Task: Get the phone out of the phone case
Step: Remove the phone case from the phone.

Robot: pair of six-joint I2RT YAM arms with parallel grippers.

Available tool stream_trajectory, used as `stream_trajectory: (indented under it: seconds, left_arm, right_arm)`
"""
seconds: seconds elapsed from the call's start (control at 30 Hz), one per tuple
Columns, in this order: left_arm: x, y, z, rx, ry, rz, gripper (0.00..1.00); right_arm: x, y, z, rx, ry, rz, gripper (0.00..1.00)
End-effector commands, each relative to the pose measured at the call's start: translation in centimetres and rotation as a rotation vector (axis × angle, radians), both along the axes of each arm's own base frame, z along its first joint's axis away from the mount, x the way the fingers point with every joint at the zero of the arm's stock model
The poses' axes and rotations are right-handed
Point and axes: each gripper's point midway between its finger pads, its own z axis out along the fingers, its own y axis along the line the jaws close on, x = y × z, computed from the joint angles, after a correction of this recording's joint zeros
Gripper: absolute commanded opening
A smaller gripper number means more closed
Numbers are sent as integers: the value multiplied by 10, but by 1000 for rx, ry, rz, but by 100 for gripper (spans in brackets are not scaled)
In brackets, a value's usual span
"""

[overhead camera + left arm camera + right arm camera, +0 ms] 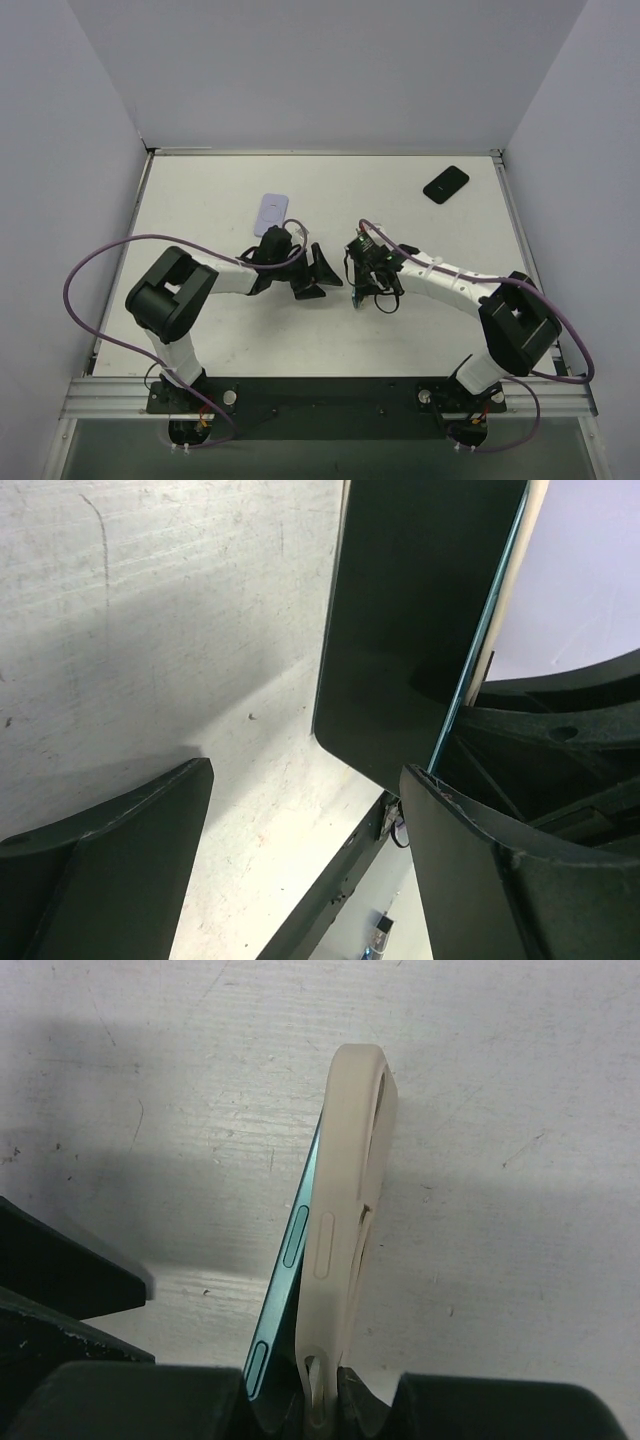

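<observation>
Right gripper [310, 1405] clamped on cream silicone phone case [348, 1175], so I aim wide-apart left gripper [305, 855] to pinch teal-edged phone [292, 1245] squarely.

Bare table [150, 630] beside upright phone [400, 630]

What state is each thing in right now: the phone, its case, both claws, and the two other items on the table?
phone: on edge, teal side exposed, partly out of the case, lower end free.
phone case: beige, partly peeled off the phone.
right claw: shut on phone case.
left claw: open, beside the phone.
lavender item: flat on the table, untouched.
black item: flat on the table, untouched.
</observation>
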Motion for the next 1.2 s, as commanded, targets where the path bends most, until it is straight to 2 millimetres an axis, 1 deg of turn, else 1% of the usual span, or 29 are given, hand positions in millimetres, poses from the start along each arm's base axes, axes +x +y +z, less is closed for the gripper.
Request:
stream_trajectory:
  seconds: [0.0, 0.13, 0.2, 0.23, 0.3, 0.33, 0.37, 0.47, 0.53, 0.6, 0.63, 0.7, 0.73, 0.83, 1.0, 1.03, 1.1, 1.17]
  left_arm:
    - [-1, -13, 34, -109, -111, -62, 87]
    - [-6, -12, 41, -95, -186, -109, 83]
    - [-11, -10, 38, -63, -201, -127, 82]
    - [-11, -10, 42, -52, -240, -145, 81]
    - [-15, -8, 38, -4, -245, -156, 80]
    - [-16, -9, 41, 9, -275, -169, 79]
    - [-17, -7, 38, 35, -274, -166, 79]
    - [-19, -11, 40, 59, -292, -183, 79]
    - [-22, -15, 37, 71, -293, -199, 79]
    - [-20, -19, 38, 84, -303, -198, 79]
    - [-25, -23, 36, 88, -309, -212, 79]
    - [-23, -27, 38, 108, -330, -203, 79]
    - [-26, -32, 39, 109, -341, -212, 78]
    - [-23, -36, 38, 133, -372, -196, 78]
    - [-17, -40, 30, 172, -390, -175, 73]
    - [-15, -43, 32, 167, -392, -177, 72]
    - [-14, -44, 28, 176, -382, -179, 70]
    - [-10, -46, 30, 182, -392, -170, 68]
  right_arm:
    - [-10, 28, -41, 131, 107, 10, 0]
    - [-11, 33, -41, 166, 134, 4, 0]
    - [-11, 34, -41, 179, 144, 0, 0]
    - [-11, 34, -40, 190, 153, -7, 0]
    - [-10, 34, -38, 202, 158, -16, 0]
    - [-10, 34, -37, 204, 158, -17, 0]
    - [-9, 34, -36, 207, 158, -19, 0]
    - [-8, 35, -34, 217, 161, -18, 0]
    - [-8, 36, -34, 217, 163, -16, 0]
    - [-8, 37, -34, 220, 166, -16, 0]
    - [-8, 37, -33, 222, 166, -15, 0]
    - [-8, 38, -33, 224, 167, -16, 0]
    - [-8, 38, -33, 224, 168, -14, 0]
    - [-8, 38, -33, 227, 170, -16, 0]
    - [-9, 40, -31, 236, 170, -13, 0]
    - [-8, 40, -30, 239, 167, -12, 0]
    - [-8, 40, -30, 240, 168, -12, 0]
    - [-8, 41, -28, 244, 167, -12, 0]
